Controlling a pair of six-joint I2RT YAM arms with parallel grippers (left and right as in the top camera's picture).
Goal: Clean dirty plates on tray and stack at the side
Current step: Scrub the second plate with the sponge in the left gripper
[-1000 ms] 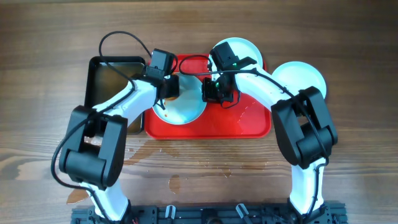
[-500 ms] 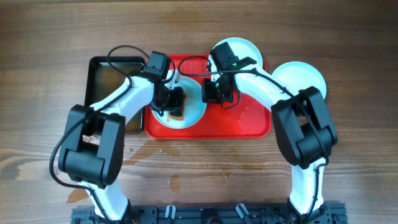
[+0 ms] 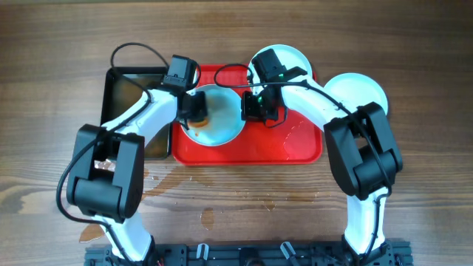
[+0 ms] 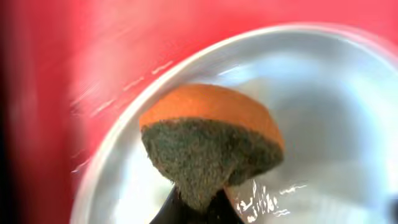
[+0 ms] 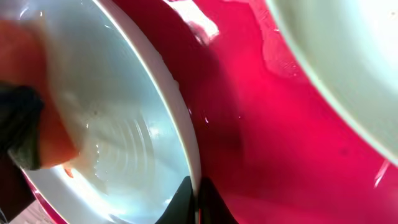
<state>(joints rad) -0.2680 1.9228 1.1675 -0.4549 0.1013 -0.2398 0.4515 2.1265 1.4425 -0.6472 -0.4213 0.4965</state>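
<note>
Sitting on the red tray (image 3: 295, 148) in the overhead view, one plate (image 3: 218, 127) lies between the left gripper (image 3: 198, 111) and the right gripper (image 3: 251, 109). The left wrist view shows the left gripper pinching a sponge (image 4: 211, 143) over that plate's face; the right wrist view shows the right gripper clamped on its rim.

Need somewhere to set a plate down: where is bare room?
Free: front-right of the red plastic tray, between the leftmost pale round plate and the right rim; wooden table left of the black rectangular tray. Crowded: the red tray's left and back.
</note>
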